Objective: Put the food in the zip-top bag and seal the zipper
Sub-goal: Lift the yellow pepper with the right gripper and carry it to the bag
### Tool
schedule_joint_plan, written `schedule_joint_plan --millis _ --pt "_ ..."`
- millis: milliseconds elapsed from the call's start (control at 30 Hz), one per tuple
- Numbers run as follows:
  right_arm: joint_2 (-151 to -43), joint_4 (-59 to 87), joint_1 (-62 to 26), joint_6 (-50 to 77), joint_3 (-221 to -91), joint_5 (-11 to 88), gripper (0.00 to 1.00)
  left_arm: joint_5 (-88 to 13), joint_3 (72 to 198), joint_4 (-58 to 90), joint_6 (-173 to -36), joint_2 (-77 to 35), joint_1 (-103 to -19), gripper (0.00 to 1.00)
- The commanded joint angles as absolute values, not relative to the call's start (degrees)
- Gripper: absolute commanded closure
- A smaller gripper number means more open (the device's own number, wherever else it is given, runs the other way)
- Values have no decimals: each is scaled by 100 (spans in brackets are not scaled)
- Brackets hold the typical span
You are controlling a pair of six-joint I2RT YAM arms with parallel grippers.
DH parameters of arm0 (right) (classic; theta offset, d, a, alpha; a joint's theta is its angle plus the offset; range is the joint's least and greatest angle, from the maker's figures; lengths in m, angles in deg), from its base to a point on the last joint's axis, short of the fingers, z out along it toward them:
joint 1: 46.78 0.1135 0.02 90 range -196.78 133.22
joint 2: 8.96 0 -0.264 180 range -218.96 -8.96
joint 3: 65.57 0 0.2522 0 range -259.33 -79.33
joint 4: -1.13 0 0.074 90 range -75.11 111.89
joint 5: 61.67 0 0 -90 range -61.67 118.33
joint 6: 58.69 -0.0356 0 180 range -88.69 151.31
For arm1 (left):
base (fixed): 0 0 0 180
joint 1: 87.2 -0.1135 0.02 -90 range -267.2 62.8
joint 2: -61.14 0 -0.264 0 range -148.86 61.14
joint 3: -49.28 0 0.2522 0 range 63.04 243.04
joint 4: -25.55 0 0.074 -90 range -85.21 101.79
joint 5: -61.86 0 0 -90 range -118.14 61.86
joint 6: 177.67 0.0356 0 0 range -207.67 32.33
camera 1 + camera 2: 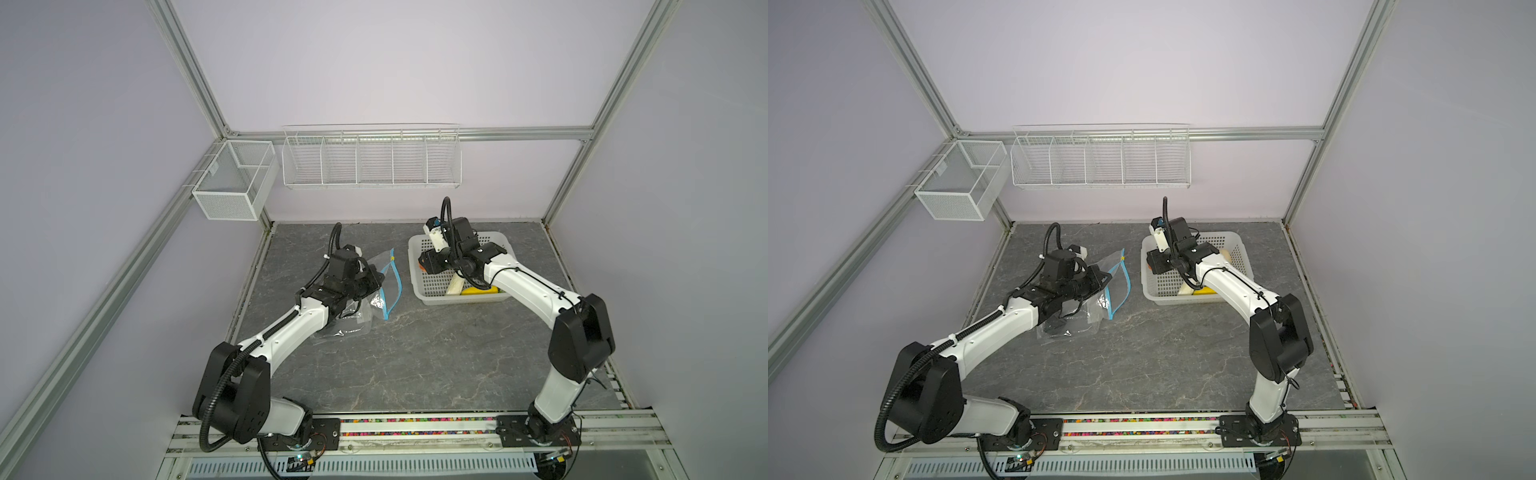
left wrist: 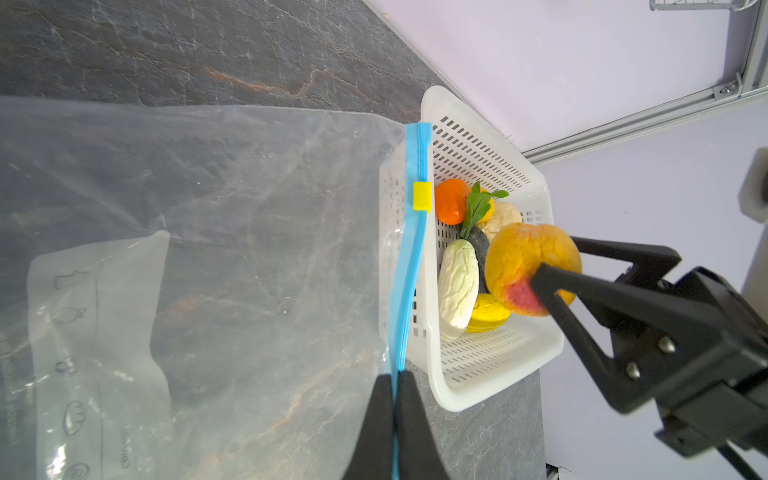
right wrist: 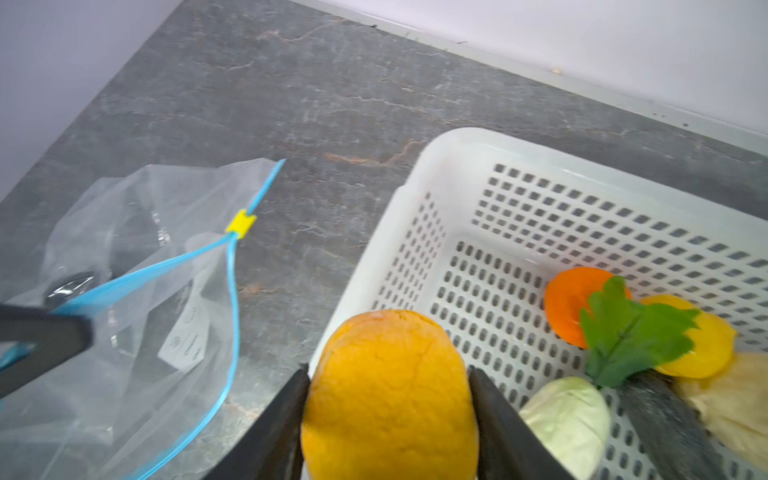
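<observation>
While the left pincer (image 2: 395, 376) clamps 1 zipper (image 2: 409, 266), the right pincer (image 3: 388, 370) holds 1 peach (image 3: 388, 411) — over 1 basket (image 3: 457, 149).

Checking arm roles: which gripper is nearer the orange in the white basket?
Right. The right gripper holds the peach over the basket, close to the orange; the left gripper is outside the basket, shut on the zipper.

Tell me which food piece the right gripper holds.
The yellow-red peach, clamped in the right gripper; the orange and white oblong piece lie in the basket.
</observation>
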State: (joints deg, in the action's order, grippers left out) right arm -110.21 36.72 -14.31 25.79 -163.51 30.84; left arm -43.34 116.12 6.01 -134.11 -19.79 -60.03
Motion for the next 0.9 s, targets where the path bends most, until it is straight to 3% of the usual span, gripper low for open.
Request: schedule_joint_plan --millis 0,367,867 --pt "-10739 3052 -1204 2518 -15948 3575 40 -4282 11689 779 -13440 -2057 -5969 100" --pt "-10502 2204 -705 2063 -15362 3966 40 -4258 11616 780 -13447 -1968 -5974 100" --pt "-10954 2052 -438 1948 -15534 4121 41 -4289 11544 850 -13495 -1906 -5969 100"
